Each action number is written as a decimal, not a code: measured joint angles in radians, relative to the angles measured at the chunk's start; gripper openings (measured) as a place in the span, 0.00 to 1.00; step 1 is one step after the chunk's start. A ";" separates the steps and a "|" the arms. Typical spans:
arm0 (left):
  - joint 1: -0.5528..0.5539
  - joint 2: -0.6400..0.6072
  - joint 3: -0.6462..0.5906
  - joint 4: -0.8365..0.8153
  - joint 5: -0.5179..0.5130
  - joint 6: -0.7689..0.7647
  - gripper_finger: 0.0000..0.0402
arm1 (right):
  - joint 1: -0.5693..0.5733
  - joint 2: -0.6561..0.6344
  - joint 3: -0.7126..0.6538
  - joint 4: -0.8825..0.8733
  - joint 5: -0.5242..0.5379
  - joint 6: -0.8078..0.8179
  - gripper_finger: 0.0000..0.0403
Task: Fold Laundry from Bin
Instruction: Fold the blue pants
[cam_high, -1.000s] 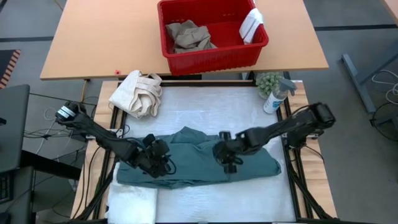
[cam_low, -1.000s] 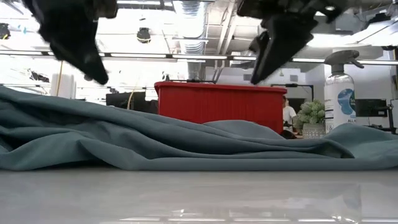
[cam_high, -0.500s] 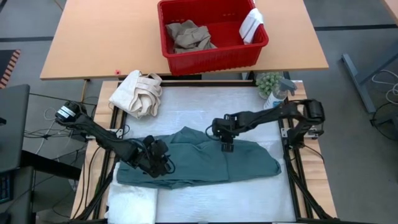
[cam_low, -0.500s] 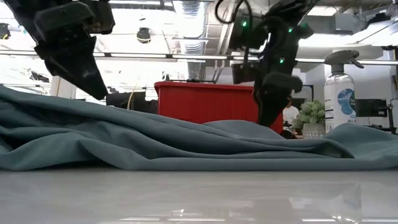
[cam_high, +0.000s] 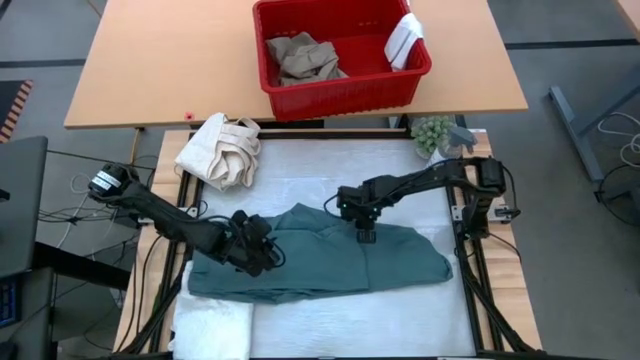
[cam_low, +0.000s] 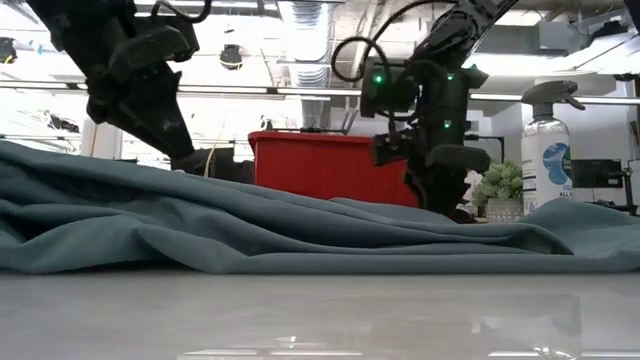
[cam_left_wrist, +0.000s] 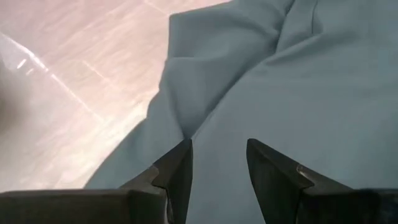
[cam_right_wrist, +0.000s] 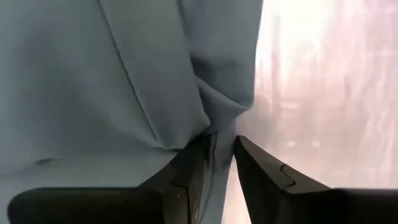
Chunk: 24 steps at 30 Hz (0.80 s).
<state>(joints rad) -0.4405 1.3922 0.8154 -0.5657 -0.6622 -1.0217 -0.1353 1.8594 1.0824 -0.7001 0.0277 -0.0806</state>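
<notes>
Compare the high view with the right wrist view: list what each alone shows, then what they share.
Only the high view: the red bin holding tan trousers, the cream canvas bundle, the white towel and the left claw. Only the right wrist view: the cloth's edge lying between the right claw's parted fingers. Both: the teal garment and the right claw.
</notes>
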 joint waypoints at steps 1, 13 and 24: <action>0.005 0.000 0.000 0.000 -0.001 0.006 0.35 | -0.014 -0.003 -0.001 -0.011 -0.003 0.001 0.30; 0.017 0.000 0.000 -0.003 -0.075 0.020 0.35 | -0.151 -0.127 -0.013 -0.063 0.119 -0.032 0.30; 0.017 0.020 0.000 0.016 -0.104 -0.058 0.35 | -0.224 -0.387 -0.008 -0.042 -0.058 0.002 0.29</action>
<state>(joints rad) -0.4236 1.4118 0.8154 -0.5497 -0.7667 -1.0800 -0.3589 1.4723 1.0744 -0.7425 -0.0305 -0.0790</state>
